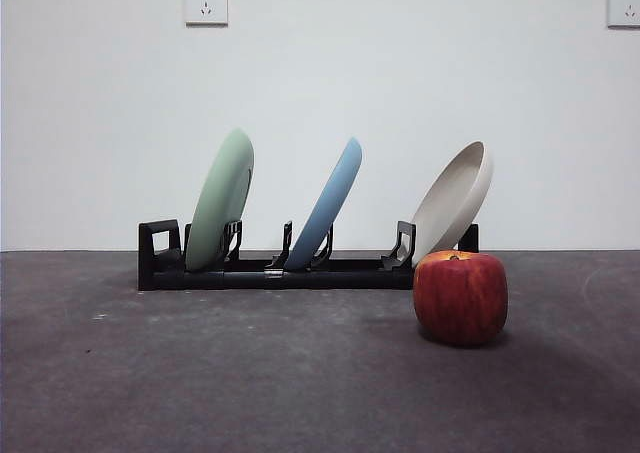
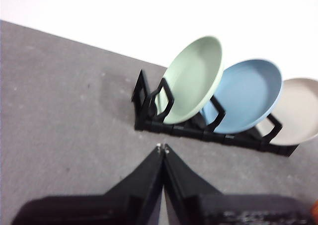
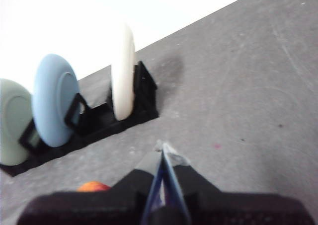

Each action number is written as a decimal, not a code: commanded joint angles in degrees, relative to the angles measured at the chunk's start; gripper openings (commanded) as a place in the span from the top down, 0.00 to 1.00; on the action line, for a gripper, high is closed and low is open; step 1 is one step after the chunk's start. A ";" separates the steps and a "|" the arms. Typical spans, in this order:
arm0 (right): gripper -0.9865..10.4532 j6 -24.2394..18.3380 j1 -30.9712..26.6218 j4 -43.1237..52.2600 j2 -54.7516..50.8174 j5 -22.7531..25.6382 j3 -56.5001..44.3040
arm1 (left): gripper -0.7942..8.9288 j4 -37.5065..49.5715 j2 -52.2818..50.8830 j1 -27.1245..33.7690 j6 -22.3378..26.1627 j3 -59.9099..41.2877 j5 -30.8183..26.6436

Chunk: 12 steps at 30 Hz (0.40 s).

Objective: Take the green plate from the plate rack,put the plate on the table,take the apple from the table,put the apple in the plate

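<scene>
The green plate (image 1: 221, 201) stands tilted in the left slot of the black plate rack (image 1: 280, 272). It also shows in the left wrist view (image 2: 193, 80) and the right wrist view (image 3: 12, 120). The red apple (image 1: 460, 297) sits on the table (image 1: 200, 373) in front of the rack's right end; a sliver of it shows in the right wrist view (image 3: 93, 187). My left gripper (image 2: 163, 148) is shut and empty, short of the rack's green-plate end. My right gripper (image 3: 163, 148) is shut and empty, near the rack's beige-plate end. Neither arm shows in the front view.
A light blue plate (image 1: 328, 201) stands in the rack's middle slot and a beige plate (image 1: 455, 199) in the right slot. A white wall with two sockets (image 1: 206, 2) rises behind the table.
</scene>
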 commanded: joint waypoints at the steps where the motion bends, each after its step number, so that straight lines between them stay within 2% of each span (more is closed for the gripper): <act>1: 0.92 -2.47 0.07 -0.17 5.44 -2.43 4.79 | 0.92 0.52 3.89 -0.04 -1.20 3.85 0.13; 4: 0.92 -5.07 0.04 -0.48 11.50 -5.49 9.64 | 0.92 0.46 9.38 -0.04 0.90 8.50 0.70; 7: 0.92 -6.86 0.04 -0.55 17.68 -9.38 14.08 | 0.92 -0.17 16.04 -0.04 4.87 13.73 3.65; 12: 0.92 -9.42 0.04 -1.73 28.04 -17.27 20.76 | 0.92 -3.85 28.89 -0.04 8.50 23.45 9.01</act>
